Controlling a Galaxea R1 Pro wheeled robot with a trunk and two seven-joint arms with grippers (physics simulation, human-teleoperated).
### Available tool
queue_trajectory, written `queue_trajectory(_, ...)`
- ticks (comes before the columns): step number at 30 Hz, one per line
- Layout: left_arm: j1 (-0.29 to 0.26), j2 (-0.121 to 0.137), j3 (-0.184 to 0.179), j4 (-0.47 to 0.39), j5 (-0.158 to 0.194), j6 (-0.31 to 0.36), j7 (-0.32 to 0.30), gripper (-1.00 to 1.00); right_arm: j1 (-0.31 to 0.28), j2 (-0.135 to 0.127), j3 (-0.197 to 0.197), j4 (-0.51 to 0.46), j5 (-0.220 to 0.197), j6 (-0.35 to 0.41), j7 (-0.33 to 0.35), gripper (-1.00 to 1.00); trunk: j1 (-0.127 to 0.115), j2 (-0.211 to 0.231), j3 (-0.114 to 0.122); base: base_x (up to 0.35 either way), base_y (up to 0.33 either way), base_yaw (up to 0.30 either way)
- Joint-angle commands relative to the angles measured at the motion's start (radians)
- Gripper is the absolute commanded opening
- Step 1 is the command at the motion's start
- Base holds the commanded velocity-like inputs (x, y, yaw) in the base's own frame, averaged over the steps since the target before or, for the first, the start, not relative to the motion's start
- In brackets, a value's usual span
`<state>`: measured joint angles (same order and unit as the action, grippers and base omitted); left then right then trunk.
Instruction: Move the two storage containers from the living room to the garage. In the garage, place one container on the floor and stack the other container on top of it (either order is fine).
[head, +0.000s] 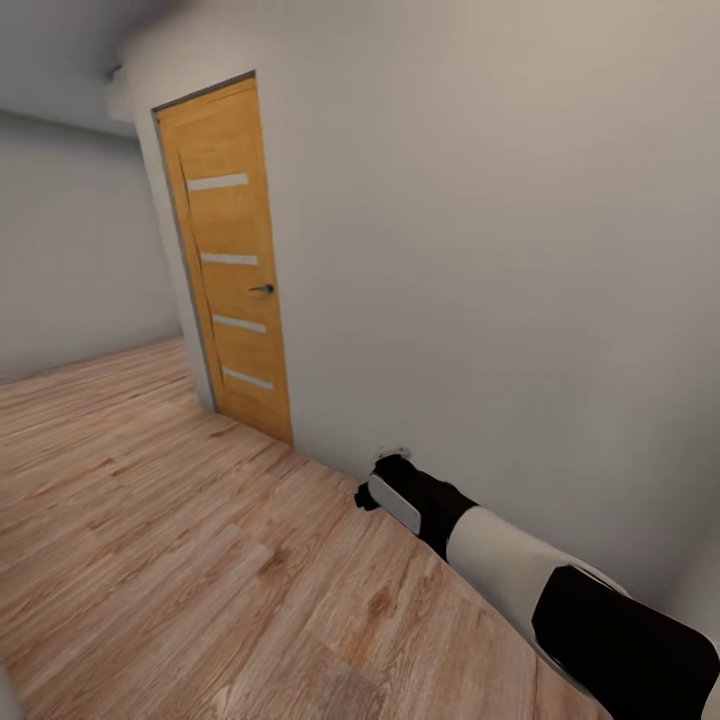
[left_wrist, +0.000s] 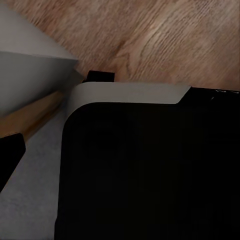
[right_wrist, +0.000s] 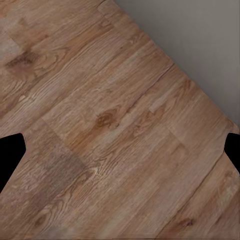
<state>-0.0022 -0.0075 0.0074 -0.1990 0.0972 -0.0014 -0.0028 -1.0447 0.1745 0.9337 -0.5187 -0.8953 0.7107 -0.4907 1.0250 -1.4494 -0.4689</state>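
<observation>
Neither storage container is in view, and nothing of the garage shows. My right arm (head: 520, 570) reaches forward low along a wall, over light wood planks (head: 150, 560). In the right wrist view my right gripper (right_wrist: 121, 155) is open, its black fingertips (right_wrist: 10, 160) far apart with only plank floor between them. In the left wrist view one black fingertip (left_wrist: 9, 160) of my left gripper sits at the picture's edge, as on an open hand. The other is lost against my own dark body (left_wrist: 150, 170), which is close in front.
A closed orange-brown wooden door (head: 228, 260) with pale glass strips and a dark handle (head: 262, 289) stands ahead on the left. A plain grey-white wall (head: 480, 280) runs close along my right side. The plank floor stretches away to the left toward another wall (head: 70, 250).
</observation>
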Motion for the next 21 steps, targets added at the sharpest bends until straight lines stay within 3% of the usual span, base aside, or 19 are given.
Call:
queue_trajectory(1,0.0,0.0,0.0,0.0,0.01,0.0,0.0,1.0,-0.001,0.0,0.006,0.014,-0.009,0.0,0.001,1.0,0.0,-0.001,-0.001,0.0,0.0,0.131)
queue_trajectory(7,0.0,-0.003,0.001,0.0,0.01,0.0,0.001,1.0,-0.001,0.0,0.006,0.082,-0.006,-0.006,0.088,1.0,0.0,-0.001,-0.001,0.0,0.0,0.038)
queue_trajectory(10,-0.001,-0.005,0.002,0.0,0.01,0.001,0.004,1.0,-0.001,-0.015,0.007,0.131,-0.006,-0.042,0.157,1.0,0.0,-0.001,-0.001,0.0,0.0,0.006)
queue_trajectory(17,0.0,-0.007,0.002,0.0,0.01,0.001,0.005,1.0,0.0,-0.019,0.008,0.2,-0.002,-0.076,0.218,1.0,0.0,-0.001,-0.001,0.0,0.0,0.001)
queue_trajectory(21,0.0,-0.008,0.002,0.0,0.01,0.001,0.006,1.0,0.023,-0.021,0.007,0.212,0.037,-0.091,0.245,1.0,0.0,-0.001,-0.001,0.0,0.0,0.0)
